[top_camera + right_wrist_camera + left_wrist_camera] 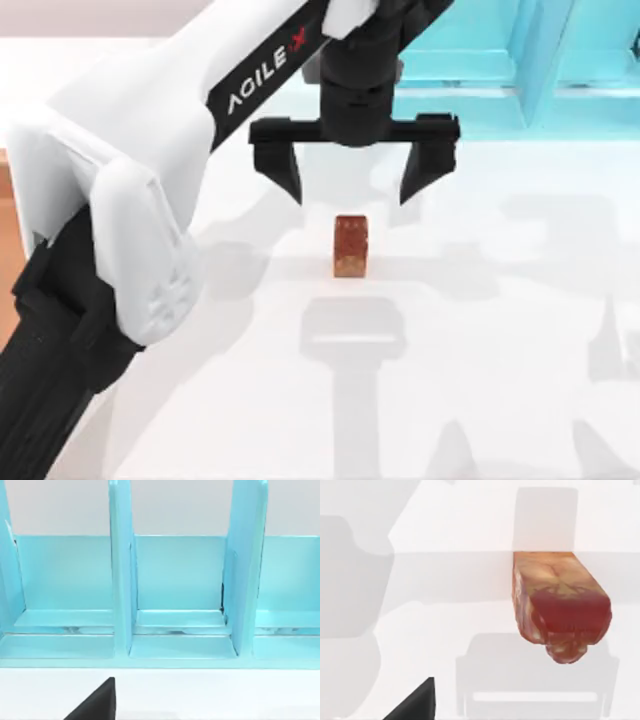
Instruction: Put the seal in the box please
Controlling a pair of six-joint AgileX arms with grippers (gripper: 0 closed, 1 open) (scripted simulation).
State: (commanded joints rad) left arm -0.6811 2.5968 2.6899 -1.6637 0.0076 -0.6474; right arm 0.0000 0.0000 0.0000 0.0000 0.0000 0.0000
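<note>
Hovering over the middle of the white table (500,330), the left gripper (352,186) is hanging with its two black fingers (285,160) spread wide apart and gripping nothing. The seal (351,246) is standing upright on the table just on the near side of those fingertips, roughly centred under the gap between them, and it is not touching either finger. From above, the seal is showing a reddish-brown upper part and a lighter tan lower end. The left wrist view is showing the seal (560,607) close up against the white surface, with a mottled tan face and a dark red band across it, and one black fingertip (417,702) is poking in at the picture's edge. The left arm (130,230), white with black segments, is reaching in from the near left corner. A strip of the box (8,260), orange-brown, is showing at the far left edge, well apart from the seal. A turquoise shelf (520,70) is standing along the far right of the table. The right wrist view is looking at that shelf (175,580) and its upright dividers, with a black fingertip (97,702) at the picture's edge; whether the right gripper's fingers are apart or together cannot be told.
</note>
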